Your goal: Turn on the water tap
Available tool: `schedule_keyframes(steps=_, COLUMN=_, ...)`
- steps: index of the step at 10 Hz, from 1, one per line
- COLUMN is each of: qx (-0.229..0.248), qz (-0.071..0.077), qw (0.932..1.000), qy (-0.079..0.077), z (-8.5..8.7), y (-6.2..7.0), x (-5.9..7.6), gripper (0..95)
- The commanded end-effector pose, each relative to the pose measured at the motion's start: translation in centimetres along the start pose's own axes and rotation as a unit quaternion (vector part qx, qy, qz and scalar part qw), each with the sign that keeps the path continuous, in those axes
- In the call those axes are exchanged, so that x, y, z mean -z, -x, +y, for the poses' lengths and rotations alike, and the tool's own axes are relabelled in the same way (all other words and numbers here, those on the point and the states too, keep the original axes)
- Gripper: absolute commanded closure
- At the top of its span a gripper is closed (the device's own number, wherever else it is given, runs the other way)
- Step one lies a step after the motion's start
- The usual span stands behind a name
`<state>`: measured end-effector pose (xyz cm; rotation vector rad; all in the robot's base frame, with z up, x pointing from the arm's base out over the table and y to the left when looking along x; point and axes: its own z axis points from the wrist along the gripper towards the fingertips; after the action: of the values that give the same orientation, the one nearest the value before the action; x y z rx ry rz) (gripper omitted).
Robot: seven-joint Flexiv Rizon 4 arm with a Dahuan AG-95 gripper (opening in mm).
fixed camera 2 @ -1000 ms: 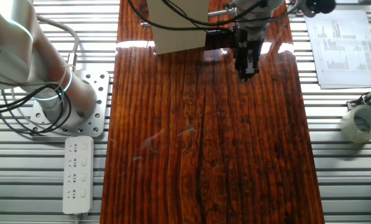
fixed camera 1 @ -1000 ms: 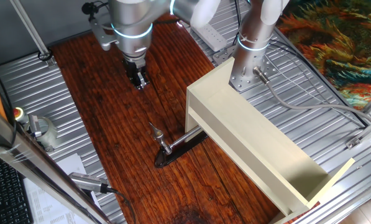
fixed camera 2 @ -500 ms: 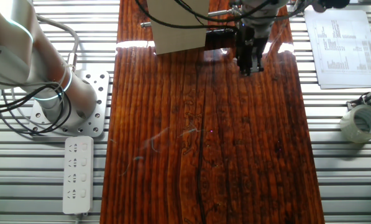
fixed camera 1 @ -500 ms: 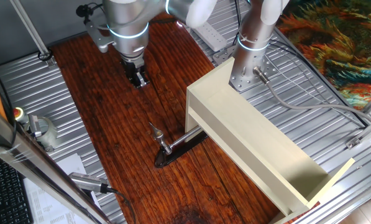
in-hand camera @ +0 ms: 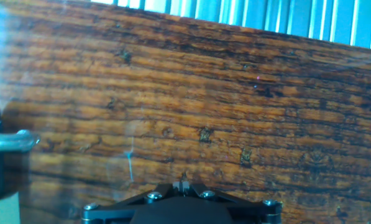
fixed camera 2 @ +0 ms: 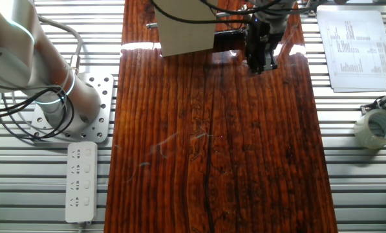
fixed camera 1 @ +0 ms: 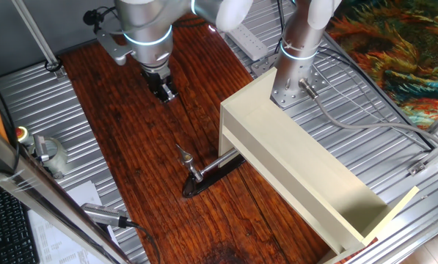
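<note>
One fixed view shows the gripper (fixed camera 1: 166, 94) hanging above the wooden board (fixed camera 1: 130, 139), fingers pressed together and holding nothing. Well apart from it, nearer the camera, the water tap (fixed camera 1: 193, 170) stands beside the cream box (fixed camera 1: 307, 176).

One fixed view looks down slantwise along the wooden table (fixed camera 1: 130, 147), with the claw (fixed camera 1: 163, 92) at its far end. The other fixed view looks nearly straight down, the claw (fixed camera 2: 260, 61) near its top edge. Both share that claw and tabletop. The hand view sits close above the wood.
</note>
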<state>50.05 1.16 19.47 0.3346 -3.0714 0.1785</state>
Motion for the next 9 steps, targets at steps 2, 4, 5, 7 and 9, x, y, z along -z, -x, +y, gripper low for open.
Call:
schedule_keyframes(steps=2, qx=0.049, qz=0.02, qw=0.9986, qy=0.006, z=0.2, y=0.2, x=0.2, gripper=95.0)
schedule_keyframes(steps=4, qx=0.084, qz=0.012, qw=0.9961, qy=0.024, z=0.3, y=0.0, x=0.6, gripper=95.0)
schedule_keyframes(steps=5, qx=0.053, qz=-0.007, qw=0.9964, qy=0.065, z=0.3, y=0.0, x=0.6, gripper=95.0)
schedule_keyframes(steps=7, qx=0.03, qz=-0.011, qw=0.9942, qy=0.103, z=0.5, y=0.2, x=0.1, gripper=95.0)
schedule_keyframes(steps=9, qx=0.01, qz=-0.013, qw=0.9924, qy=0.122, z=1.3, y=0.9, x=-0.7, gripper=95.0)
